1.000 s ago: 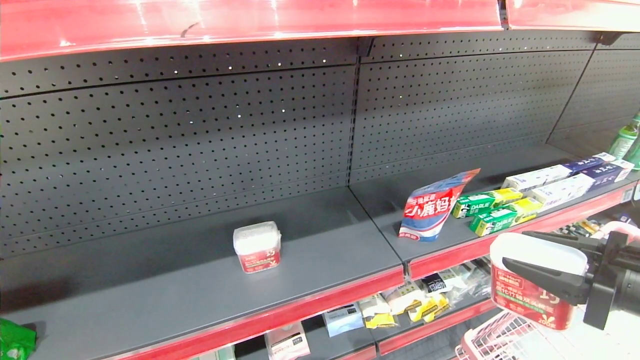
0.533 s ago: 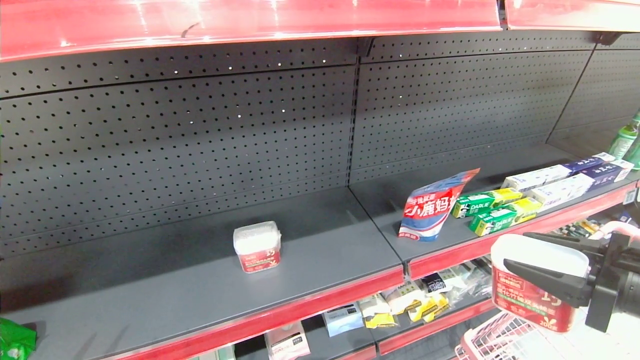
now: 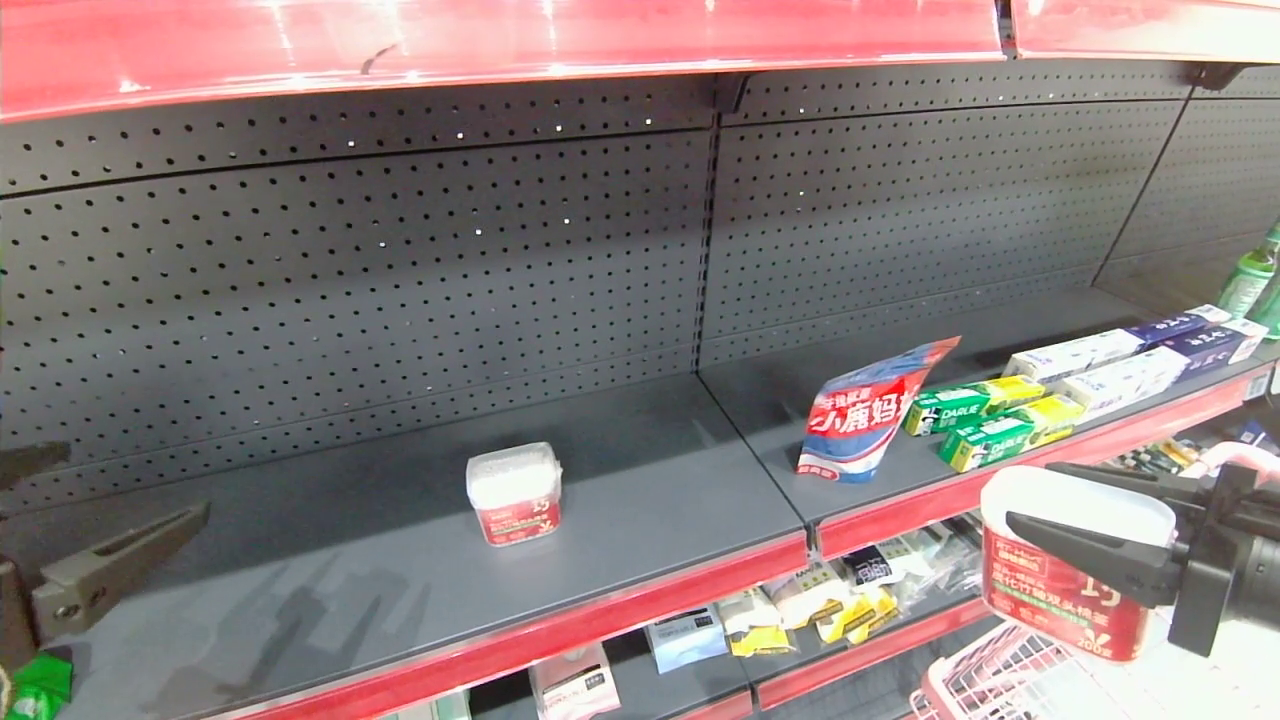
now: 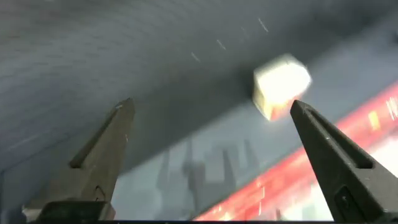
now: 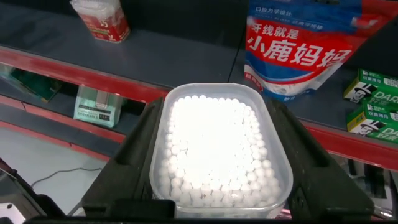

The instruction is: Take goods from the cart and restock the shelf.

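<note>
A small clear tub of cotton swabs with a red label stands on the dark shelf, left of the divider; it is also the pale tub ahead of my left gripper. My left gripper hovers open over the shelf's left end, well left of that tub. A second, larger swab tub is held upright in front of the shelf's red edge, above the pink cart basket. My right gripper is shut on its sides.
On the right shelf section stand a red-and-blue pouch, green toothpaste boxes, white and blue boxes and a green bottle. Packets fill the lower shelf. Bare shelf lies around the small tub.
My left gripper has come into the head view from the left edge, over the shelf. The right gripper with its tub has hardly moved.
</note>
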You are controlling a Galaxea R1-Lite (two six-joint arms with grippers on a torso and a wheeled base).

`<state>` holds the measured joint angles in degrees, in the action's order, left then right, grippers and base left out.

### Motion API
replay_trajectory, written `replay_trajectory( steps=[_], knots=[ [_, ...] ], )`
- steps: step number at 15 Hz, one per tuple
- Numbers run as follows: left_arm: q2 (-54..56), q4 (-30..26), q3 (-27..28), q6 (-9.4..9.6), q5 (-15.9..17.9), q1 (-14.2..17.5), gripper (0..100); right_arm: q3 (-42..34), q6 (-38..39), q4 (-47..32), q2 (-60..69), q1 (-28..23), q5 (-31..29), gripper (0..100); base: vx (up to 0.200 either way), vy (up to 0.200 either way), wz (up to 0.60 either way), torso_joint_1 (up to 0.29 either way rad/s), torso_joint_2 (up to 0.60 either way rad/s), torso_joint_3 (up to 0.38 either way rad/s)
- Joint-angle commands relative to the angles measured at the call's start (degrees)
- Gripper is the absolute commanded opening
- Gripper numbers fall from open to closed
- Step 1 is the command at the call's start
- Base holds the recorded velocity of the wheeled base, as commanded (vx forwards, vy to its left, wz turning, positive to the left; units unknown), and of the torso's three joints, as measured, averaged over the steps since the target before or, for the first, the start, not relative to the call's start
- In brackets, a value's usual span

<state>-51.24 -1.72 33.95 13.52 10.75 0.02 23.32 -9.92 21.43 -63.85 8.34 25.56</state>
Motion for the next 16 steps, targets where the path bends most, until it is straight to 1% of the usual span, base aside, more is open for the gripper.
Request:
replay_trajectory(
  steps=[1, 2, 3, 5, 6, 8, 10, 11, 14, 16],
  knots=[
    [-4.31, -0.65, 0.06, 1.07, 0.85, -0.02, 100, -0.03, 0.52, 0.01, -0.13, 0.01, 0.01, 0, 0.000, 0.000, 0.00, 0.000, 0.00, 0.000],
    [-6.07, -0.65, 0.33, 1.33, 1.73, -0.02, 100, 0.06, 1.31, 0.01, -0.22, -0.08, 0.01, 0, 0.000, 0.000, 0.00, 0.000, 0.00, 0.000],
    [-9.32, -0.48, 1.73, 1.77, 3.57, -0.02, 100, 0.15, 1.75, 0.01, -0.22, -0.43, -0.43, 0, 0.000, 0.000, 0.00, 0.000, 0.00, 0.000],
    [-11.43, -0.39, 2.79, 1.86, 3.93, -0.02, 100, 0.15, 1.75, -0.07, -0.83, -2.54, -0.60, 0, 0.000, 0.000, 0.00, 0.000, 0.00, 0.000],
    [-12.22, -0.48, 3.49, 2.39, 4.37, -0.11, 100, 0.15, 1.84, -0.07, -2.15, -5.00, -0.51, 0, 0.000, 0.000, 0.00, 0.000, 0.00, 0.000],
    [-13.36, -0.48, 3.84, 2.92, 4.80, -0.11, 100, 0.41, 1.84, 0.01, -2.94, -6.67, -0.51, 0, 0.000, 0.000, 0.00, 0.000, 0.00, 0.000],
    [-15.03, -0.57, 3.93, 4.50, 5.51, -1.25, 100, 0.41, 1.93, 0.01, -3.03, -7.28, -0.43, 0, 0.000, 0.000, 0.00, 0.000, 0.00, 0.000],
    [-16.53, -0.57, 3.93, 6.08, 5.86, -1.61, 100, 0.41, 1.84, 0.01, -3.03, -7.28, -0.34, 0, 0.000, 0.000, 0.00, 0.000, 0.00, 0.000],
    [-20.04, -0.74, 4.72, 11.62, 8.14, -1.87, 100, 0.59, 1.75, 0.01, -3.03, -6.93, -0.16, 0, 0.000, 0.000, 0.00, 0.000, 0.00, 0.000],
    [-22.94, -0.74, 5.60, 14.78, 8.41, -1.87, 100, 1.38, 1.75, -0.07, -3.38, -6.76, -0.08, 0, 0.000, 0.000, 0.00, 0.000, 0.00, 0.000]
  ],
)
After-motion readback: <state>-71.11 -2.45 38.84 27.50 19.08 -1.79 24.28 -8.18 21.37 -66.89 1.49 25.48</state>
